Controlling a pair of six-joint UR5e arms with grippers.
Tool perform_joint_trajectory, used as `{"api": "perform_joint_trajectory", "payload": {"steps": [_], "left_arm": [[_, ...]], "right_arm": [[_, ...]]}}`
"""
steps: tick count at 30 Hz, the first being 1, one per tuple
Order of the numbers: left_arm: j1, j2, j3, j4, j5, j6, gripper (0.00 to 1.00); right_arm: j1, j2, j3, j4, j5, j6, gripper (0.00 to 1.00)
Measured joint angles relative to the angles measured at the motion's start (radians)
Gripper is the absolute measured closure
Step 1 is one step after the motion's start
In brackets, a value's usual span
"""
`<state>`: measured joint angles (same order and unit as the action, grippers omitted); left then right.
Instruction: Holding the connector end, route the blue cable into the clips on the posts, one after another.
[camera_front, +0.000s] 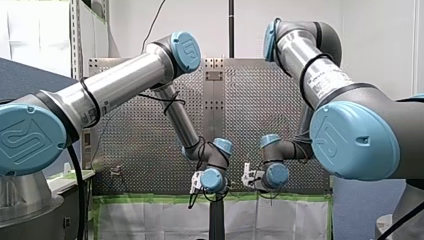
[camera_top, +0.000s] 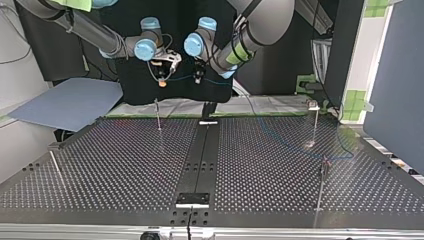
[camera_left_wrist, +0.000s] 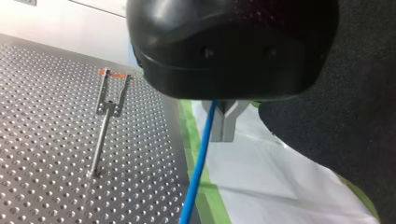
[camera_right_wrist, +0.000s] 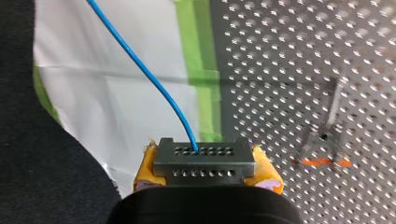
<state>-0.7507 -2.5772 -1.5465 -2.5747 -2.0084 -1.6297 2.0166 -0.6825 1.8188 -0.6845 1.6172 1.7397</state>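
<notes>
Two robot arms are shown from across a perforated table (camera_top: 125, 165), both held above the table edge nearest their bases. The right gripper (camera_right_wrist: 205, 167) is clamped by its yellow pads (camera_right_wrist: 144, 170) on a grey metal connector (camera_right_wrist: 204, 156), out of which the blue cable (camera_right_wrist: 149, 74) is led. The left gripper (camera_left_wrist: 225, 135) is set just beside it, and its metal fingers (camera_left_wrist: 215, 126) appear closed around the cable a short way along. Between the two grippers a short stretch of cable is held roughly level, lying across the table's width. Beyond the left gripper it is dropped to the table and trailed toward the top view's right. In the top view a thin upright post (camera_top: 158, 114) is seen almost under the right gripper, nearer to it than to the left. The clip at its top is too small to be made out. The coming move is judged to call for the level stretch to be lowered across that post
</notes>
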Motion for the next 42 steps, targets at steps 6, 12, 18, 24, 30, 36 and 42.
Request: {"api": "perform_joint_trajectory", "payload": {"steps": [6, 12, 18, 24, 30, 36, 42], "left_arm": [[0.0, 0.0, 0.0, -0.005, -0.026, 0.001, 1.0], [0.001, 0.0, 0.001, -0.004, -0.043, 0.001, 1.0], [-0.004, -0.013, 0.022, -0.014, -0.053, 0.001, 1.0], [-0.04, -0.059, 0.071, -0.058, -0.073, -0.012, 1.0], [-0.092, -0.1, 0.126, -0.077, -0.123, -0.06, 1.0], [-0.124, -0.104, 0.174, -0.094, -0.148, -0.094, 1.0], [-0.138, -0.105, 0.222, -0.099, -0.16, -0.125, 1.0]], "right_arm": [[-0.051, -0.051, 0.04, -0.025, -0.047, 0.005, 1.0], [-0.102, -0.103, 0.087, -0.071, -0.098, 0.029, 1.0], [-0.155, -0.141, 0.101, -0.085, -0.143, 0.032, 1.0], [-0.179, -0.145, 0.103, -0.094, -0.151, 0.017, 1.0], [-0.177, -0.142, 0.106, -0.102, -0.151, -0.022, 1.0], [-0.172, -0.14, 0.116, -0.129, -0.151, -0.038, 1.0], [-0.17, -0.139, 0.127, -0.138, -0.14, -0.048, 1.0]]}}
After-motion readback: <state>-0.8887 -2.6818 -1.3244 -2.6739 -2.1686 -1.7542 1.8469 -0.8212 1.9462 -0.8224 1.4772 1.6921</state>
